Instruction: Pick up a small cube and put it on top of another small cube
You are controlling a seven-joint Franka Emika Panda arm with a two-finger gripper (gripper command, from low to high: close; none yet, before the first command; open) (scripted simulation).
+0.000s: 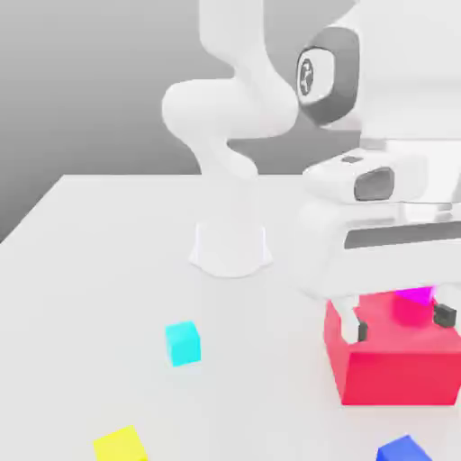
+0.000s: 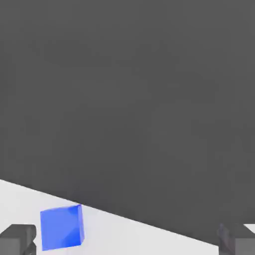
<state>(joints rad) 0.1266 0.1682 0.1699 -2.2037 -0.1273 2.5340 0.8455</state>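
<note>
Two fingertips stand spread wide on your gripper [image 1: 402,322], holding nothing, above the red cube [image 1: 392,356]. Your small blue cube [image 2: 62,227] lies just ahead; centre over it squarely before you descend.

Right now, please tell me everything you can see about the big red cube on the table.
The red cube is a plain, matte block of uniform colour, much larger than the cyan cube. It sits flat and upright on the white table, toward the exterior view's right. The gripper hangs just over its top, the dark fingers spread open. A magenta patch shows over its top face. Whether the fingers touch it cannot be told.
</note>
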